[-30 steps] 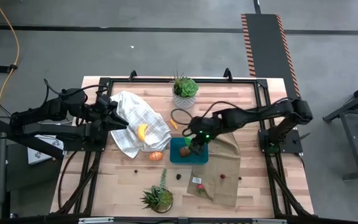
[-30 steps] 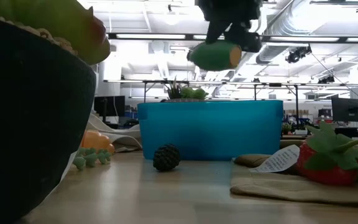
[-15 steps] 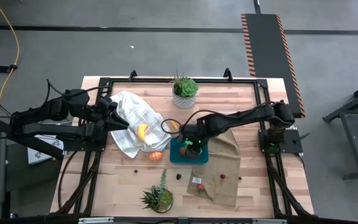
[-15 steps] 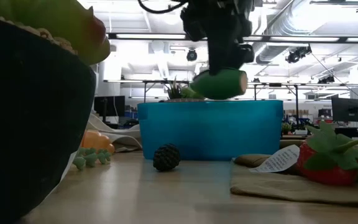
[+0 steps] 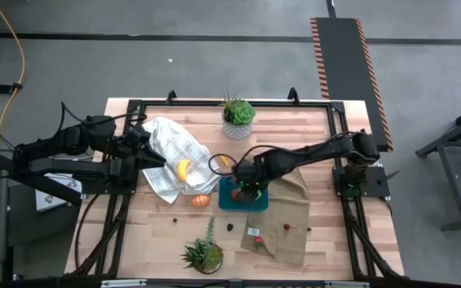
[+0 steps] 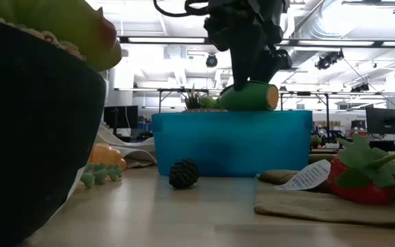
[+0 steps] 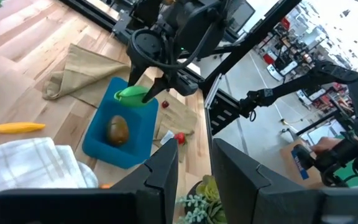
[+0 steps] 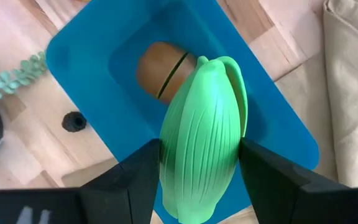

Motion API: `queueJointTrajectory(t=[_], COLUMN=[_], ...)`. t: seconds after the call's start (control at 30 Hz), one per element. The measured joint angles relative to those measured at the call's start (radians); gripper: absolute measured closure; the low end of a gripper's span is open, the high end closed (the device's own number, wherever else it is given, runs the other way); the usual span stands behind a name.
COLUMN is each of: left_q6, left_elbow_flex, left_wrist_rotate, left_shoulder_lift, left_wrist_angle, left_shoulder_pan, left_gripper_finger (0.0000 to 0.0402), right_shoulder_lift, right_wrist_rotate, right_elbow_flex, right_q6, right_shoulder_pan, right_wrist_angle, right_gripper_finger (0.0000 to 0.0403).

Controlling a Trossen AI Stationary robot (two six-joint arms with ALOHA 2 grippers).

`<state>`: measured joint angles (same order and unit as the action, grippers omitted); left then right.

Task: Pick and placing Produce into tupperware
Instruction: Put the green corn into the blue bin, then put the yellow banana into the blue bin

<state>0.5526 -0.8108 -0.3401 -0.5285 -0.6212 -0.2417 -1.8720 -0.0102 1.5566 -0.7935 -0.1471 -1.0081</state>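
Tupperware (image 5: 242, 194), teal-blue, sits near the middle of the wooden surface (image 5: 294, 128) in the high view, its right side touching a tan cloth (image 5: 288, 216). The right pincer (image 5: 249, 190) hangs over it; the left pincer (image 5: 152, 156) rests over a white checked cloth (image 5: 174, 156), beside a yellow banana (image 5: 183, 170). An orange piece (image 5: 201, 201) lies just left of the container.

Low view: the right pincer (image 6: 249, 86) grips a bright green piece (image 6: 247, 97) level with the tupperware's (image 6: 232, 143) rim. A dark berry (image 6: 184, 173) lies in front, a strawberry (image 6: 358, 180) on the tan cloth (image 6: 321, 202) to the right.

Left wrist view: the green piece (image 7: 133, 94) hangs over one end of the tupperware (image 7: 101, 146), with a brown round piece (image 7: 117, 129) inside. This arm's own pincer fingers (image 7: 160, 180) stand slightly apart, holding nothing.

Right wrist view: the green piece (image 8: 202, 140) is clamped between both fingers (image 8: 135, 177), above the brown piece (image 8: 160, 71) in the tupperware (image 8: 92, 43).
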Motion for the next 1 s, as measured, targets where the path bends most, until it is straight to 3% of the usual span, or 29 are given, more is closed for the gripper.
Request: queueJointTrajectory(t=[0.57,1.0], left_q6=[-0.006,-0.015], left_elbow_flex=[0.0,0.0], left_wrist_rotate=[-0.005,-0.008], left_shoulder_lift=[0.0,0.0], left_wrist_angle=[-0.034,-0.036], left_shoulder_pan=[0.0,0.0], left_gripper_finger=[0.0314,0.0314], right_shoulder_lift=[-0.029,-0.029], right_wrist_rotate=[-0.006,-0.019], right_elbow_flex=[-0.001,-0.001], right_q6=[-0.046,-0.028], right_shoulder_pan=[-0.004,-0.005], right_wrist_angle=[-0.017,-0.017], right_gripper_finger=[0.0207,0.0174])
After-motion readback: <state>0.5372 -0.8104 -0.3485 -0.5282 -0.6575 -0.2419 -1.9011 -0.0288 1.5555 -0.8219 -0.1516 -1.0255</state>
